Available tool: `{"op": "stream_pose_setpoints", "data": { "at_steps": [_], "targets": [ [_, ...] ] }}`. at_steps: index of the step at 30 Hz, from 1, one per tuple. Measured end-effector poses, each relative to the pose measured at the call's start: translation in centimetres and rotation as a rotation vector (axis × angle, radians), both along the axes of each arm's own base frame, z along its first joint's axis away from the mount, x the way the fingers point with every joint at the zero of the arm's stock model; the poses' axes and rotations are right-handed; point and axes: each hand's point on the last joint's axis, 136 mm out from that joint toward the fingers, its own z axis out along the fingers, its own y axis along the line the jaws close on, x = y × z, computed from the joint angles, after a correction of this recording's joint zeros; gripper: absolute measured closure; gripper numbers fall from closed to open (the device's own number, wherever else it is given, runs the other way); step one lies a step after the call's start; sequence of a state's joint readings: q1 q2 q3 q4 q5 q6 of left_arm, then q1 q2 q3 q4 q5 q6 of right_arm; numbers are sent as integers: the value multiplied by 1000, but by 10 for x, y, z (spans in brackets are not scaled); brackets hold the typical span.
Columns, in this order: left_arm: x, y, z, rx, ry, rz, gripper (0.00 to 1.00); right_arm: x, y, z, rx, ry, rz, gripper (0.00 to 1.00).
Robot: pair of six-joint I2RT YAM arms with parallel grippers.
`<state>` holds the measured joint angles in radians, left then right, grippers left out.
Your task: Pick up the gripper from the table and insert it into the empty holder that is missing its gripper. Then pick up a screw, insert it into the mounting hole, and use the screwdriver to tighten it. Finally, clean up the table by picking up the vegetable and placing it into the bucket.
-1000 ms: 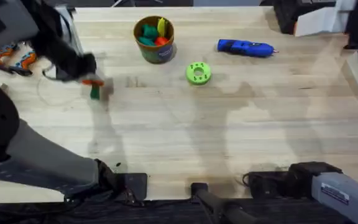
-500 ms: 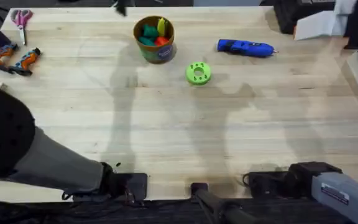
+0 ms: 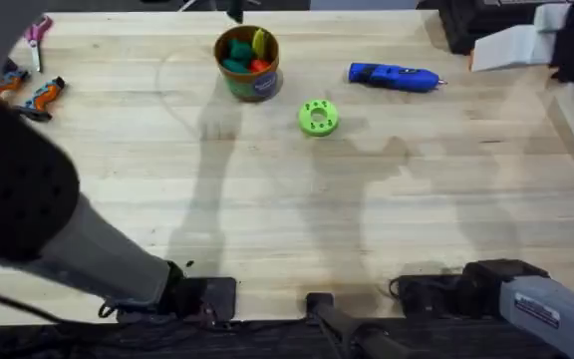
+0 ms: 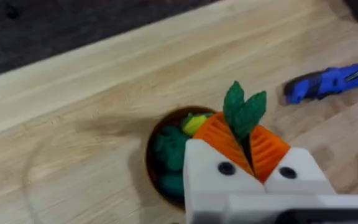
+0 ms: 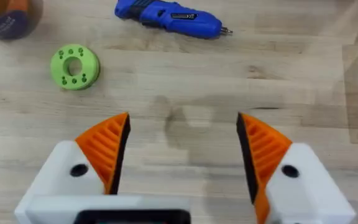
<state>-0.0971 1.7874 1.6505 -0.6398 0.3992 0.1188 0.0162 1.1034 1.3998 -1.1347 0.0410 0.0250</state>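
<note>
The vegetable (image 4: 243,112) is gripped between the orange pads of the left claw (image 4: 248,144), only its dark green leafy top standing out above the fingertips. Near the claw is the bucket (image 4: 156,144), its opening already holding teal and yellow toy pieces (image 4: 169,149). So the step in hand looks like the final one, the drop of the vegetable into the bucket.

To do it well, I think the claw should be centred over the opening and not over the rim, because from the overhead view the fingers seem to hang beyond the bucket's far side. It is better to lower a little before releasing, so the slim piece does not bounce on the toys inside and jump out. Then open the fingers fully and lift straight up, without touching the rim.

The right claw (image 5: 182,149) is wide open and holds nothing, above bare table (image 5: 185,81). Beyond it lie the lime green disc (image 5: 74,66) and, farther off, the blue screwdriver (image 5: 166,17). It is well apart from the bucket and need not move.
</note>
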Motion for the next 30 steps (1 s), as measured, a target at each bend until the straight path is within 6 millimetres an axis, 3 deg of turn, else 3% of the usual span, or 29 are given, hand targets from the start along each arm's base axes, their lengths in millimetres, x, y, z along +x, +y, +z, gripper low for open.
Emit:
{"op": "stream_pose_setpoints", "data": {
  "at_steps": [9, 15, 17, 19, 22, 23, 26, 30],
  "targets": [
    [7, 0, -72, 15, 172, 7, 992, 0, 0, 0, -1, 0, 2, 58],
    [-2, 1, -84, 20, 231, 7, 992, 0, 0, 0, -1, 0, 2, 59],
    [-5, 1, -85, 21, 247, 9, 870, 0, 0, 0, -1, 0, 2, 59],
    [-6, 1, -86, 21, 256, 9, 542, 0, 0, 0, -1, 0, 2, 58],
    [-7, 1, -87, 19, 263, 13, 164, 0, 0, 0, -1, 0, 2, 58],
    [-7, 1, -87, 18, 264, 14, 91, 0, 0, 0, -1, 0, 2, 59],
    [-7, 1, -87, 18, 264, 15, 22, 0, 0, 0, -1, 0, 2, 59],
    [-10, 3, -88, 18, 276, 17, 15, 0, 0, 0, -1, 0, 2, 59]
  ]
}}
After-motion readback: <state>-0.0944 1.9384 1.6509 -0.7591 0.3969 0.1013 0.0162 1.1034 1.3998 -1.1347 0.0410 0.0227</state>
